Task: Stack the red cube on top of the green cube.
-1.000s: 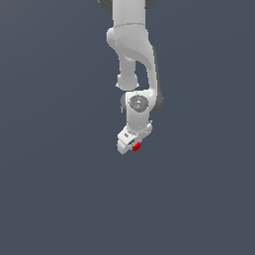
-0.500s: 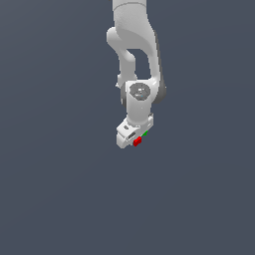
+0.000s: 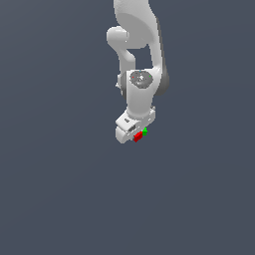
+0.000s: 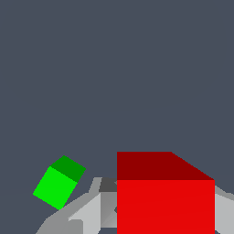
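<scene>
Okay, your hand [image 3: 133, 135] is clamped on the red cube [image 4: 165, 196], carried so it can go over the green cube [image 4: 58, 182] at its ten o'clock, wrist view.

A plain dark blue-grey floor [image 3: 60, 199] is the only thing in view apart from the task. It fills the exterior view edge to edge as one even, matte colour, with no markings, seams or edges. In the wrist view the same floor [image 4: 114, 68] spreads in the same flat tone. Nothing else stands or lies on it.
</scene>
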`<move>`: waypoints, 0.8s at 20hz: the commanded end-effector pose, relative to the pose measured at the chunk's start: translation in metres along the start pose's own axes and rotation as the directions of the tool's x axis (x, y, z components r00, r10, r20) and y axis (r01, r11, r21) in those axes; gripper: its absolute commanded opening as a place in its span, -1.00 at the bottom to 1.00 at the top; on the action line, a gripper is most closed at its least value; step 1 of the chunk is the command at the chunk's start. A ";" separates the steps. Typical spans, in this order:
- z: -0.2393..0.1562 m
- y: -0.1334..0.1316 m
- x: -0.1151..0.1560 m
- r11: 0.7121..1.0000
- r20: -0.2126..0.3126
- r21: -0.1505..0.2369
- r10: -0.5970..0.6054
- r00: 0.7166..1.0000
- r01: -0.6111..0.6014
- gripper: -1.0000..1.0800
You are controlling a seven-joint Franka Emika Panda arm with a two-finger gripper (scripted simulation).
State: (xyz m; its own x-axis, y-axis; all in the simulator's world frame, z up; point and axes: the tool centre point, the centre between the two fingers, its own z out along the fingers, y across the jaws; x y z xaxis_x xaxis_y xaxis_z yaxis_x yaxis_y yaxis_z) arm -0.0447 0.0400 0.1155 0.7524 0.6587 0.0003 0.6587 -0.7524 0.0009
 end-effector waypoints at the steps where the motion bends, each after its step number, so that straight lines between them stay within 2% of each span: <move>1: 0.000 0.000 0.000 1.000 0.000 0.000 0.000 1.000 0.000 -1.00; 9: 0.006 -0.012 -0.006 1.000 0.000 0.000 0.000 1.000 0.000 -1.00; 16: 0.024 -0.046 -0.021 1.000 0.000 0.001 0.000 1.000 0.000 -1.00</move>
State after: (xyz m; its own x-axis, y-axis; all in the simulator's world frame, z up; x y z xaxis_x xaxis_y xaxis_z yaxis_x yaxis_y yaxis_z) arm -0.0817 0.0566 0.0963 0.7528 0.6582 0.0004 0.6582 -0.7528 0.0003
